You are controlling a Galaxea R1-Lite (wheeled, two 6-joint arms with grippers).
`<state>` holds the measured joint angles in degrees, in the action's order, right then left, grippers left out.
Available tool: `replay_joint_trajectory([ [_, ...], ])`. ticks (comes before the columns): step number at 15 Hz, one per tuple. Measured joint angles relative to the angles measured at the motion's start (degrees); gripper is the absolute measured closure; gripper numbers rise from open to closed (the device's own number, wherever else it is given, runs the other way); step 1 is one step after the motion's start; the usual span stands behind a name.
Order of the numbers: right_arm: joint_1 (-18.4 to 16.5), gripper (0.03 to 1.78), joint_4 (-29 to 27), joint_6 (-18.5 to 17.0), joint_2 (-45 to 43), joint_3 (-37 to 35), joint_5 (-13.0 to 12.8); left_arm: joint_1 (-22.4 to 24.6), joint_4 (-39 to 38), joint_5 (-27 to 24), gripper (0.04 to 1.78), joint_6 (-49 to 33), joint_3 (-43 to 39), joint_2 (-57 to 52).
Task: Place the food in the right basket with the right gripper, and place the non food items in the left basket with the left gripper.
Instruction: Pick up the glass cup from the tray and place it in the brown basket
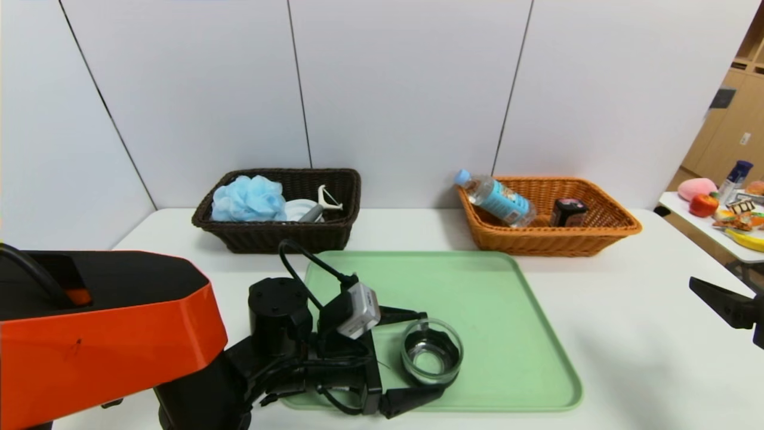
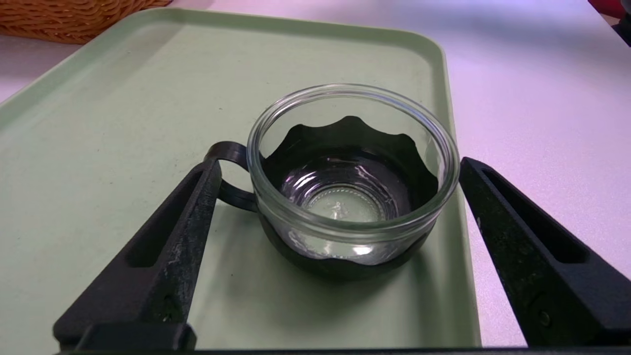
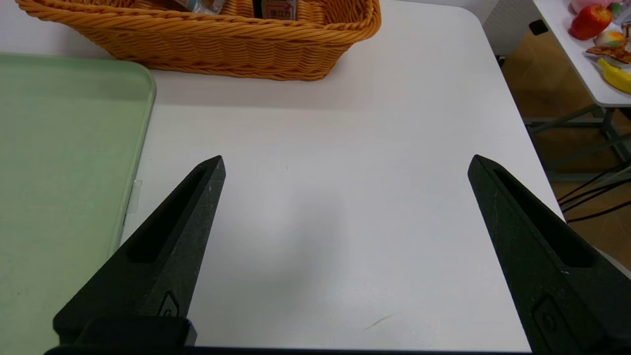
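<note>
A glass cup in a black holder with a handle [image 1: 431, 352] [image 2: 352, 187] stands upright on the green tray [image 1: 477, 286] [image 2: 98, 123], near the middle of its front edge. My left gripper [image 1: 434, 352] [image 2: 341, 162] is open with one finger on each side of the cup. One fingertip [image 2: 209, 172] is right beside the handle. My right gripper [image 1: 734, 310] [image 3: 347, 159] is open and empty above bare table, to the right of the tray. The dark brown left basket [image 1: 277, 236] holds a blue loofah [image 1: 249, 198] and white items. The orange right basket [image 1: 549, 242] [image 3: 236, 44] holds a water bottle [image 1: 495, 200] and a small dark jar [image 1: 568, 212].
Both baskets stand against the back wall, behind the tray. A side table [image 1: 710, 230] with toy fruit and other items stands off to the far right, beyond the white table's right edge [image 3: 517, 123].
</note>
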<state>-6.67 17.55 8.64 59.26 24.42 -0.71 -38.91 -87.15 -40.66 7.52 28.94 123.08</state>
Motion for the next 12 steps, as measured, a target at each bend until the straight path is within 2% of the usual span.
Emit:
replay_joint_trajectory([
  [12,0.0,0.11,0.07,-0.88,0.55,0.0,0.07,-0.63,-0.02,0.02,0.13,-1.33,1.18,1.62],
])
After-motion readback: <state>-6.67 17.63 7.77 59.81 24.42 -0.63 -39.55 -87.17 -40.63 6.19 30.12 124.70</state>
